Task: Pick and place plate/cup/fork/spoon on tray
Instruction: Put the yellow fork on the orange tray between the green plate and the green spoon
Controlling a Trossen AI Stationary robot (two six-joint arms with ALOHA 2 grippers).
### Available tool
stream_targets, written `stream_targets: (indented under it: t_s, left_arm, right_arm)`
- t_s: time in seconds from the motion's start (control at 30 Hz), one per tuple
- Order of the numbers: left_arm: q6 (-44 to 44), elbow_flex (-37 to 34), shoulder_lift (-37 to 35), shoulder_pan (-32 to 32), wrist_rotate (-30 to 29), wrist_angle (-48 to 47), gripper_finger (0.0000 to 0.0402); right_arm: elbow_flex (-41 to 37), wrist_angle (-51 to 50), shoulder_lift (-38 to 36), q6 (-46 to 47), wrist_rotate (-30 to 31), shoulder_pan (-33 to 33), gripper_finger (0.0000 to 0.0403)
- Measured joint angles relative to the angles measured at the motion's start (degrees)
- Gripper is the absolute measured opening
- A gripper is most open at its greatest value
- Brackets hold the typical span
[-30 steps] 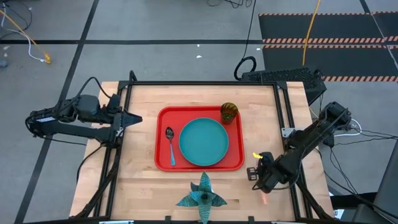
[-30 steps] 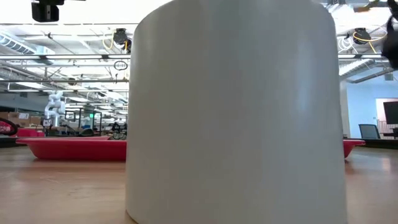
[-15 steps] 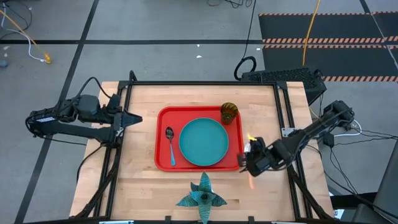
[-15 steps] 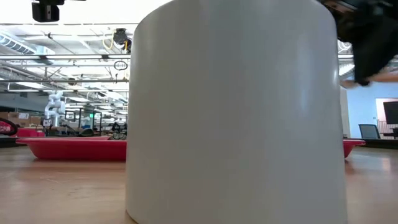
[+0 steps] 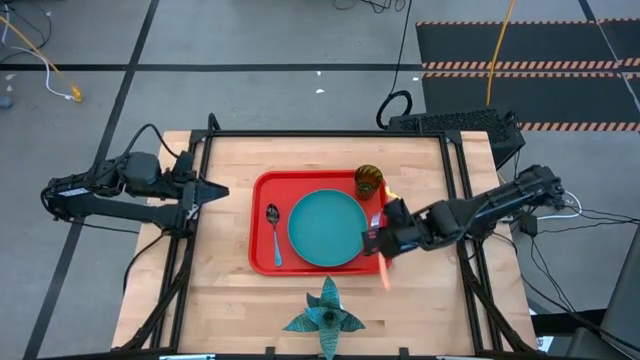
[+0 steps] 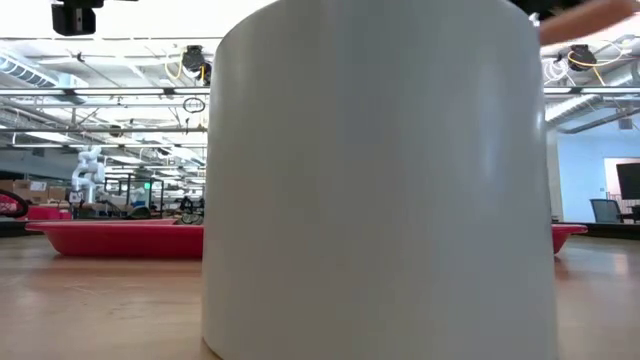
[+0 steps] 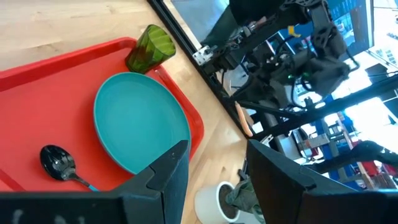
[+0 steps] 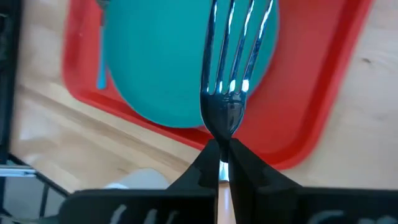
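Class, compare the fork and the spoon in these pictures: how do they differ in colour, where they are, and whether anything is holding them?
The fork has an orange handle; the spoon has a light blue one. The fork is held off the surface, clamped in the right gripper at the tray's right edge; the spoon lies flat in the tray, left of the plate, with nothing gripping it. Both are slim, with metal heads.

The bench point(image 5: 230, 290) is pale wood with visible grain. The tray point(image 5: 262, 260) looks like glossy red plastic, the plate point(image 5: 325, 228) smooth and matt, the cup point(image 7: 149, 47) translucent, and the fork point(image 8: 233, 56) has shiny metal tines.
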Motion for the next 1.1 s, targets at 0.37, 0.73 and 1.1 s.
stream_targets:
  t_s: [0.37,0.73,1.1]
  left_arm:
    - [2.33,0.0,0.0,0.0,0.05,0.0,0.0163]
    - [5.35,0.0,0.02,0.01,0.07,-0.39,0.0163]
    - [5.69,0.0,0.11,0.02,0.05,-4.01,0.0163]
  right_arm:
    - [6.77,6.78,6.4,-9.14,-0.37,-5.94,0.0]
    - [6.75,18.1,7.02,-18.24,2.68,-12.59,0.0]
    - [6.8,36.77,12.46,-24.01,-3.82,-18.98,0.0]
